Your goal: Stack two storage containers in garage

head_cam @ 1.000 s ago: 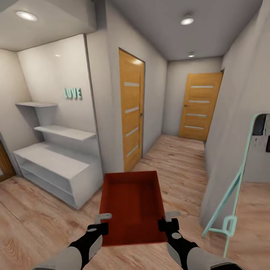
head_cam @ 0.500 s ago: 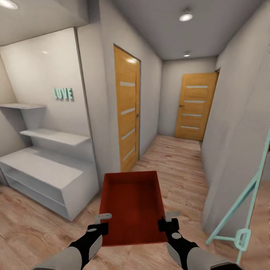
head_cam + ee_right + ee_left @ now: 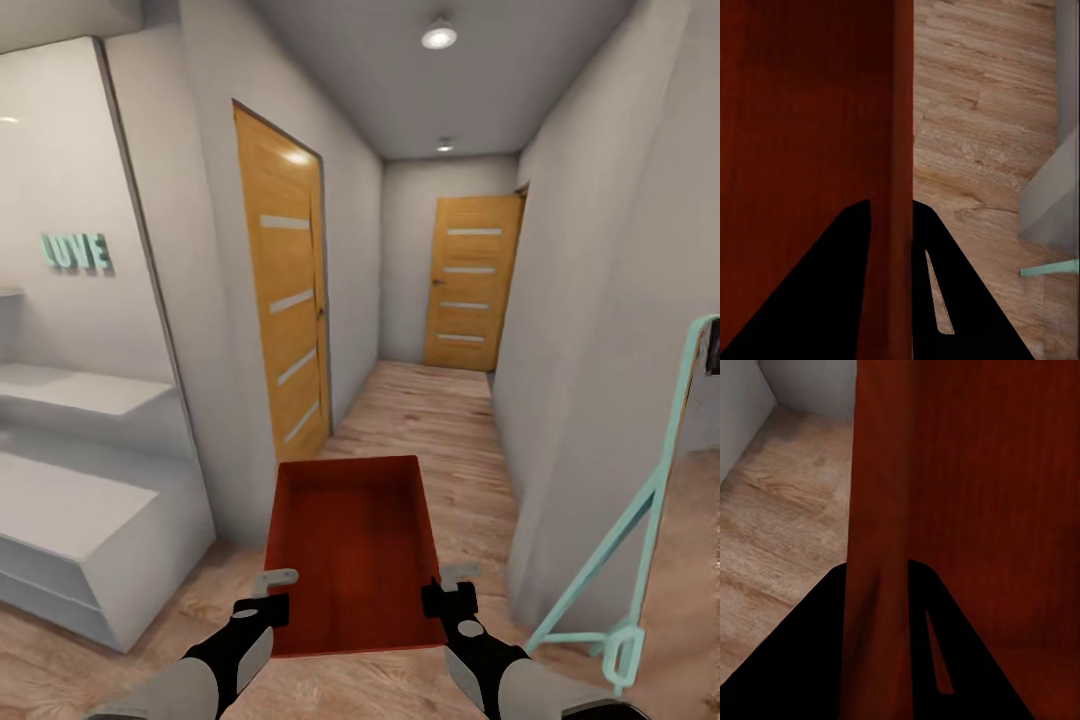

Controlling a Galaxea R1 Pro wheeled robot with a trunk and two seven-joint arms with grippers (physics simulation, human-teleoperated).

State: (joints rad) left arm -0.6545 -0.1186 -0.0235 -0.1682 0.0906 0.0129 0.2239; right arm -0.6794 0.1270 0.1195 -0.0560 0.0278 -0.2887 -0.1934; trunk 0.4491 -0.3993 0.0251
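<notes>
Hallway, wood floor | I carry one storage container (image 3: 350,545) | left end effector (image 3: 268,592), right end effector (image 3: 452,586) each clamp a wall | next: far door (image 3: 468,283) (garage beyond, I judge)

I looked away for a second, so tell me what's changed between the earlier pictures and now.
The whole view has shifted: the white shelving and LOVE sign slid toward the left edge and the hallway doors look nearer, so the robot itself is moving into the corridor. The storage container sits unchanged between the left gripper and right gripper, each clamped on a side wall.
</notes>
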